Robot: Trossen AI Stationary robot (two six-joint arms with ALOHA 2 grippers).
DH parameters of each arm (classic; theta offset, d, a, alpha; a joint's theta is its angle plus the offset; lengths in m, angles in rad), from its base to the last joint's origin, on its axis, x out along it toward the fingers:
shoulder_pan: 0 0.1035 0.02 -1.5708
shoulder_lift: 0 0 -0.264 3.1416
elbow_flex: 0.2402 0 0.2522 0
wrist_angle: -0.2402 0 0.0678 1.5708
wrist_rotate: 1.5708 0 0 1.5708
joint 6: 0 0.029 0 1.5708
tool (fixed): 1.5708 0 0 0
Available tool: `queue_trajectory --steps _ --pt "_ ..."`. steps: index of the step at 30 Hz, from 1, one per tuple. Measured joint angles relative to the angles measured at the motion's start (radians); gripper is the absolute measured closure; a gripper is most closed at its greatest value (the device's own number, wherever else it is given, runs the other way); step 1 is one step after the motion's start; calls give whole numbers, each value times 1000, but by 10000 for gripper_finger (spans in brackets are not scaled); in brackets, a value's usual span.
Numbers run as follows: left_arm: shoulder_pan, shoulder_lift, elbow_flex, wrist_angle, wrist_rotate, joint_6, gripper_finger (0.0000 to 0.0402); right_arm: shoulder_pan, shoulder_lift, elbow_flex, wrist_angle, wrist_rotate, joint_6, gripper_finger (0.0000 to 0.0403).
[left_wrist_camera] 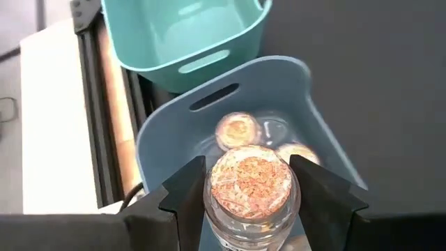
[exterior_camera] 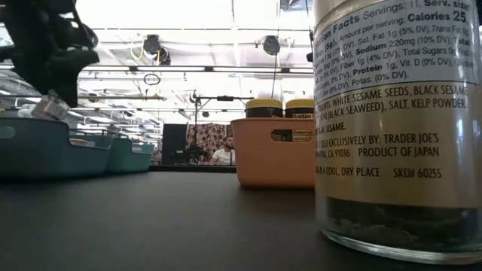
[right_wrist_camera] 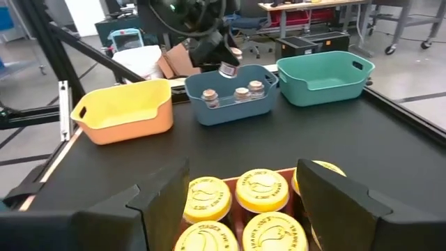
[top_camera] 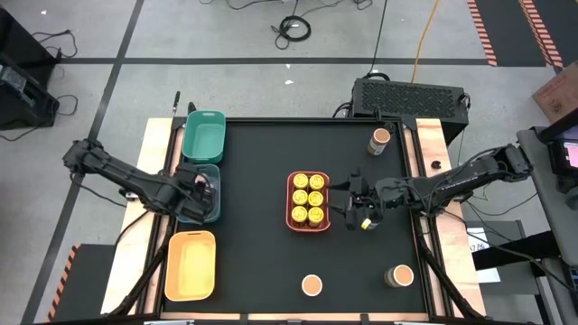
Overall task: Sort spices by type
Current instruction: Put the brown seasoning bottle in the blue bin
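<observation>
Six yellow-lidded jars [top_camera: 308,199] already stand in two rows inside the coral tray [top_camera: 293,181] at the middle of the black table [top_camera: 262,262]. I see my right gripper [top_camera: 365,219] just beside this tray, on its right side, and it holds nothing between its open fingers. My left gripper [top_camera: 200,188] hangs over the blue-grey tray [left_wrist_camera: 306,111] at the table's left edge, with its fingers closed around a small glass jar with a pinkish-brown top [left_wrist_camera: 250,187]. Under it, inside the same tray, at least three similar small jars [left_wrist_camera: 238,130] lie close together. The green tray [top_camera: 204,135] stands just behind the blue-grey one and the yellow tray [top_camera: 191,264] in front of it. Three wider jars with tan-orange lids remain on the table: one [top_camera: 380,140] near the far right corner, and two [top_camera: 312,285] near the front edge, well apart from the trays.
</observation>
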Motion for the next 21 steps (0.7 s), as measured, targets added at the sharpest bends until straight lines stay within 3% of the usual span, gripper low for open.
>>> queue_trajectory --steps 8,21 --pt "-6 3 -68 96 -23 -64 219 40 0 0 -2 1 0 145" --pt "-10 114 -77 94 -53 -70 219 50 0 0 -4 1 -4 145"
